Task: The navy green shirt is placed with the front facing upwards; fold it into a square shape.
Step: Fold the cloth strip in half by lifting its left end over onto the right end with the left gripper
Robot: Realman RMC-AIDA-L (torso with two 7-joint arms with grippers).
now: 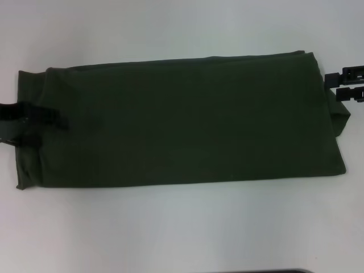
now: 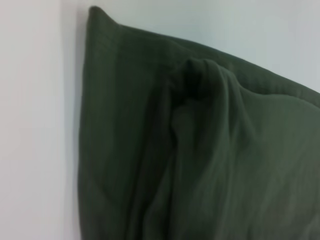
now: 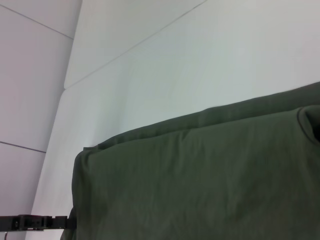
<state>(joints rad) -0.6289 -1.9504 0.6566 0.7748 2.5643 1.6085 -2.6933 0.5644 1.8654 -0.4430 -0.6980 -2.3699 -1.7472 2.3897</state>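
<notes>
A dark olive-green cotton shirt [image 1: 182,119] lies folded into a long band across the white table [image 1: 182,227], plain side up, with no lettering showing. Its long edges run from the robot's left to its right, and a second layer peeks out along the left end and at the right end. The left gripper [image 1: 48,118] reaches in from the left edge with its black fingers open over the cloth at the shirt's left end; in the left wrist view the fabric [image 2: 200,150] bunches into a raised pleat. The right gripper [image 1: 344,83] sits at the shirt's right end near the far corner, its two black fingers parted wide and touching the fabric edge.
</notes>
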